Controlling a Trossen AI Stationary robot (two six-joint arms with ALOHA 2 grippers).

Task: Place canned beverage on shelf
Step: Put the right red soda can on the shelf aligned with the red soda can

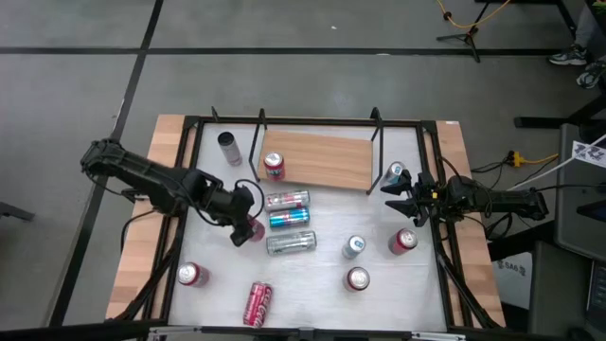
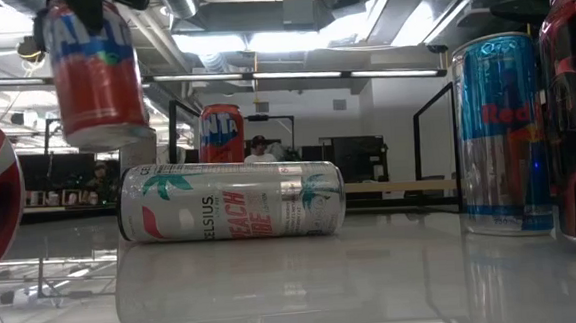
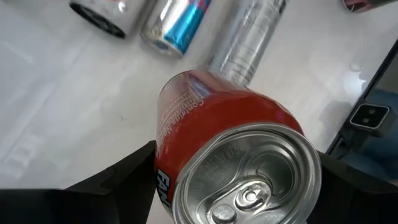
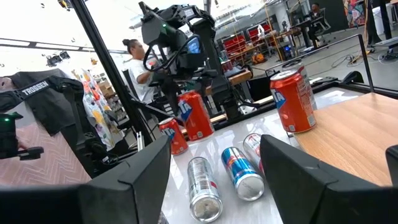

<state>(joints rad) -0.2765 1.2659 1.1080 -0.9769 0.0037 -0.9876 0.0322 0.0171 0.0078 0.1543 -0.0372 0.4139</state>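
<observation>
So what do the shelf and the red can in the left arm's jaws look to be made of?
The shelf: a light-brown board with visible grain, probably wood or wood laminate, matte, on thin black rod brackets that look like metal. The red can: likely aluminium, given its bare silvery top with pull tab; the printed red wall looks glossy.

The silver slim can lying on its side on the white tabletop reads "CELSIUS" with "PEACH VIBE" in orange letters. The tall blue-and-silver can standing at the right shows red letters "Red". The black robot arm beyond the table carries the white word "TROSSEN".
</observation>
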